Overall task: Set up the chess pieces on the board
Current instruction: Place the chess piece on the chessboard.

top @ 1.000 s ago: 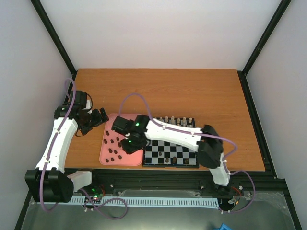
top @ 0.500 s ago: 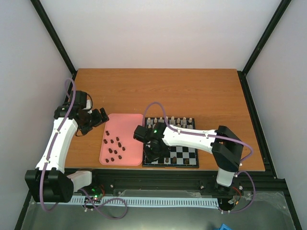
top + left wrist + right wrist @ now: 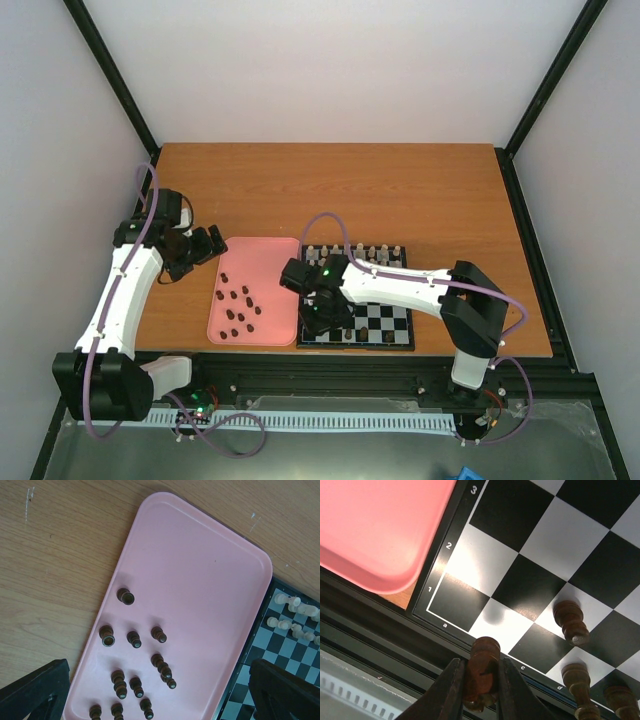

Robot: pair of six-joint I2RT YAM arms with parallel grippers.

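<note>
The board (image 3: 390, 322) lies at the table's near edge, cream pieces along its far row. Several dark chess pieces (image 3: 238, 305) lie on the pink tray (image 3: 262, 258), also in the left wrist view (image 3: 135, 639). My right gripper (image 3: 481, 692) is shut on a dark brown chess piece (image 3: 482, 672), held just above the board's near left corner squares (image 3: 497, 625); in the top view it is at the board's left part (image 3: 322, 318). Dark pieces (image 3: 570, 621) stand on near squares to the right. My left gripper (image 3: 205, 245) is open and empty, left of the tray.
The pink tray (image 3: 200, 580) touches the board's left side (image 3: 260, 630). A black frame rail (image 3: 380, 365) runs along the near table edge just below the board. Bare wooden table (image 3: 330, 190) lies beyond the board and tray.
My right gripper left the tray carrying a dark piece and moved right to the board's near left part, then shifted only slightly. The left arm has not moved.
</note>
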